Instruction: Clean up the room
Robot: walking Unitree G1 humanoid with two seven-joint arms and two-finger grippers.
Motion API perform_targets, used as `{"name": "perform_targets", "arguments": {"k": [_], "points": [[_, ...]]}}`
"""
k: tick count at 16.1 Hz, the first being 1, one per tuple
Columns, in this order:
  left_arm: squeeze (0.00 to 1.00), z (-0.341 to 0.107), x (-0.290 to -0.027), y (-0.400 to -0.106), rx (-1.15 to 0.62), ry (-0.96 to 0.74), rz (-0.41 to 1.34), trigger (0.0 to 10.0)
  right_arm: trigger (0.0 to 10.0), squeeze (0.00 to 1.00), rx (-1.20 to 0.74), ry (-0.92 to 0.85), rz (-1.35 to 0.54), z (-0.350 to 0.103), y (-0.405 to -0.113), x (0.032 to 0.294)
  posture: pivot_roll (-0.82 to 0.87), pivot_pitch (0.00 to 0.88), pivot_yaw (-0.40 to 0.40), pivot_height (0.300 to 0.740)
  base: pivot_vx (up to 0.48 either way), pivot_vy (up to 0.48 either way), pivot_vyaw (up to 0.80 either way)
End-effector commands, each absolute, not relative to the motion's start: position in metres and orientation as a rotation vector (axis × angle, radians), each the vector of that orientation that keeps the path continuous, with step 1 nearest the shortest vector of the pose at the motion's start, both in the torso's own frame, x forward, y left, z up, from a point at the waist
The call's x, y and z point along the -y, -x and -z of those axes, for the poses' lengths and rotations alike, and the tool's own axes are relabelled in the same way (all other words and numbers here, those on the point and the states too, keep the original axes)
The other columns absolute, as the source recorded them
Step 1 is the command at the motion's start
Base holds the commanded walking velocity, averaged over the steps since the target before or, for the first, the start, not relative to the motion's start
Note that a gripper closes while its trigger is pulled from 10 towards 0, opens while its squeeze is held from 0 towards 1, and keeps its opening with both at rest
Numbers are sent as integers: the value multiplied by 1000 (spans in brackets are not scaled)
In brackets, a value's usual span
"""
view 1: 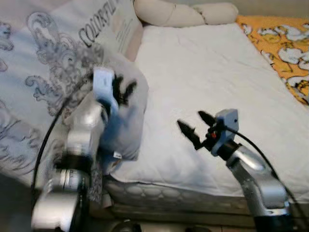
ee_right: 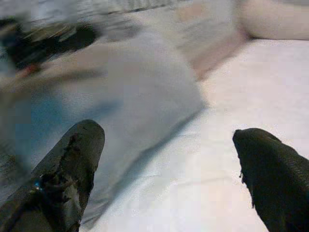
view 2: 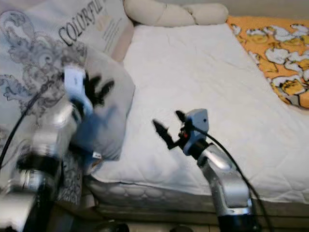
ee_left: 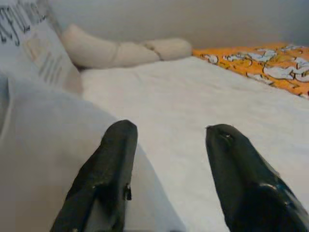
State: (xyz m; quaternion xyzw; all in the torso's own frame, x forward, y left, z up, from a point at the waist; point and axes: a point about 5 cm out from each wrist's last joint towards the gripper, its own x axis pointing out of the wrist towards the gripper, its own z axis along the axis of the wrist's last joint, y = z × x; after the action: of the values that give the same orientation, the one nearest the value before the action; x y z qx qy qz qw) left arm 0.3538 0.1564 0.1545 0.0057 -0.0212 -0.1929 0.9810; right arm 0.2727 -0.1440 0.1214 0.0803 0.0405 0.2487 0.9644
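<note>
Both grippers are raised over the near edge of the bed. On the left gripper (view 1: 123, 91) the black fingers are spread apart with nothing between them, and they are held just over the plain pale grey pillow (view 1: 126, 121); whether they touch the fabric cannot be told, as the left arm is blurred. On the right gripper (view 1: 192, 124) the fingers are likewise spread wide and empty, and they are aimed toward the same pillow from the bed side, a little apart from it.

The pillow lies at the near left corner of the white quilted mattress (view 1: 207, 82), resting wholly on the bed. Behind it a larger grey pillow printed with swirls and lettering (view 1: 53, 43) is propped, a cream bolster (view 1: 178, 13) lies along the head of the bed, and an orange blanket with a white duck pattern (view 1: 285, 46) is spread on the far right.

The step in hand is judged to be taking hold of the plain pillow so that it can be set straight. It would be done well if a thick fold near a corner were pinched rather than the flat face, where the fingers would slide. The printed pillow behind should not be caught in the grasp.
</note>
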Motion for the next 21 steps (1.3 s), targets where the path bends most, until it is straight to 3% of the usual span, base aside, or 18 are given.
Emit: {"name": "perform_targets", "arguments": {"k": [1, 4, 9, 21], "points": [[961, -163, -157, -350, 80, -26, 369, 10000, 10000, 1000, -69, -177, -417, -121, -274, 151, -62, 0, 33, 740, 0, -371, 0], [961, -130, -166, -307, -7, -104, 289, 10000, 10000, 1000, -77, -207, -247, -109, -266, 158, -27, 0, 2, 740, 0, -405, 0], [965, -112, -192, -263, -105, -144, 115, 10000, 10000, 1000, -123, -144, -173, -97, -262, 164, 18, 0, -40, 740, 0, -408, 0], [961, -111, -197, -258, -181, -80, 24, 10000, 10000, 1000, -147, -151, -137, -85, -271, 162, 15, 0, -34, 740, 0, -401, 91]]}}
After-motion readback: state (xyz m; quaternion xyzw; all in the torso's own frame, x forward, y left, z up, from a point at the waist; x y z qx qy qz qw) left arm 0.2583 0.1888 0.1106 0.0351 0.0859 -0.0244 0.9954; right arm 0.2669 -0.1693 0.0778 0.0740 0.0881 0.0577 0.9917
